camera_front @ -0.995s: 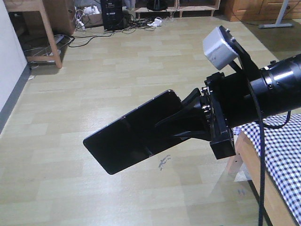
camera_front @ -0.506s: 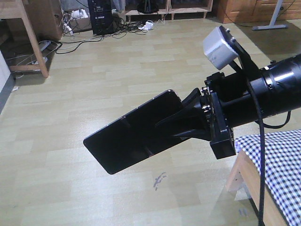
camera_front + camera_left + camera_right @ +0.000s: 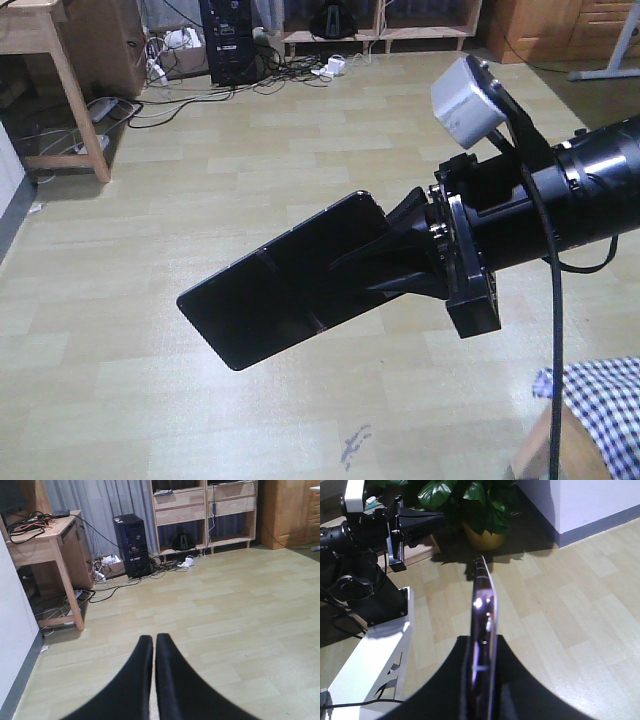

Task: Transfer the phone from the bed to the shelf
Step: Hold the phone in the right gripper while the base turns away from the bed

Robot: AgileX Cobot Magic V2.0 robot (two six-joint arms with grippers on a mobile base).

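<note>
Phone (image 3: 275,295) juts out leftward from the right gripper (image 3: 385,265), whose fingers are clamped on its near end, held in the air over the floor (image 3: 200,200), with the bed (image 3: 600,400) below and right of that gripper, while the left gripper (image 3: 153,639) has its fingers closed together on nothing

bed (image 3: 605,412) — corner only (frame-cropped); shelf (image 3: 180,514) top cut off
</note>
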